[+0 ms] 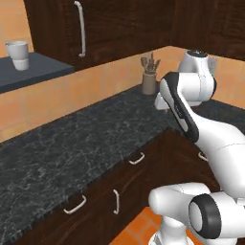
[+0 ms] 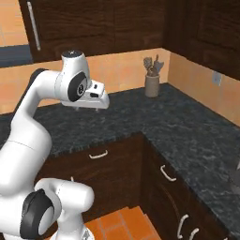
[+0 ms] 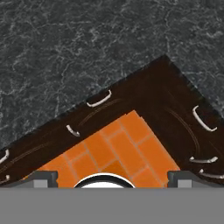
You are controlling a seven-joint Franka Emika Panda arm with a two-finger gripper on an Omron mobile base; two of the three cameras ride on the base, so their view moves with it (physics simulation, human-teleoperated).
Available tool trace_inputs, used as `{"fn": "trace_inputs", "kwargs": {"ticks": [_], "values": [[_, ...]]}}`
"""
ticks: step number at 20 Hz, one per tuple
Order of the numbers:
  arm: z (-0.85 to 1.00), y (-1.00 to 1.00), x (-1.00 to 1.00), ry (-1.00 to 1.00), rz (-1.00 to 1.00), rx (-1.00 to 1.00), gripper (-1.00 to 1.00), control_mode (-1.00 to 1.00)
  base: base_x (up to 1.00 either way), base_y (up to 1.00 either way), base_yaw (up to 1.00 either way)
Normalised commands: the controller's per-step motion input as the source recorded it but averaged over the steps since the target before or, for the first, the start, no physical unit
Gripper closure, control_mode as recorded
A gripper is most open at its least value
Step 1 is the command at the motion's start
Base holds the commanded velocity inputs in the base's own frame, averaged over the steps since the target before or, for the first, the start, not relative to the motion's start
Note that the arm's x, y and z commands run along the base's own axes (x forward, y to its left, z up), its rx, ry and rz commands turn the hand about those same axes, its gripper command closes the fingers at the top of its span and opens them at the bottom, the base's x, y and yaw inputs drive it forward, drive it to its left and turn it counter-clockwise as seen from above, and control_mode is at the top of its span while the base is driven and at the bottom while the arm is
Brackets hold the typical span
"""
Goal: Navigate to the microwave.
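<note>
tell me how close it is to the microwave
Not there yet, by these views. The base faces an inside corner of dark marble counter, a utensil holder at the back and a white cup on a shelf at left. The gripper hangs over the counter's edge, holding nothing. Reaching the microwave is all still left.

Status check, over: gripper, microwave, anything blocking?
Gripper open, empty, over the corner counter. Microwave not sighted. Utensil crock ahead in the corner.

Dark, speckled stone countertop (image 1: 72, 143) with a marbled, slightly matt finish. Cabinets (image 2: 117, 173) in deep brown wood grain, with pale, smooth metal handles (image 1: 137, 159). Floor (image 3: 118, 148) of orange tiles. Walls (image 1: 57, 95) of tan tile. The utensil holder (image 2: 152, 86) looks like dull brown ceramic.
</note>
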Motion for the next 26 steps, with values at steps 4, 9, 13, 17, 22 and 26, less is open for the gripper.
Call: {"fn": "trace_inputs", "kwargs": {"ticks": [4, 9, 13, 17, 22, 26], "values": [[0.0, 0.0, 0.0, 0.0, 0.0, 0.0, -1.0, 1.0, -0.39, 0.49, 0.62], [0.0, 0.0, 0.0, 0.0, 0.0, 0.0, -1.0, 1.0, -0.33, 0.55, 0.62], [0.0, 0.0, 0.0, 0.0, 0.0, 0.0, -1.0, 1.0, -0.27, 0.61, 0.63], [0.0, 0.0, 0.0, 0.0, 0.0, 0.0, -1.0, 1.0, -0.24, 0.61, 0.64], [0.0, 0.0, 0.0, 0.0, 0.0, 0.0, -1.0, 1.0, -0.2, 0.57, 0.66], [0.0, 0.0, 0.0, 0.0, 0.0, 0.0, -1.0, 1.0, -0.16, 0.53, 0.7]]}}
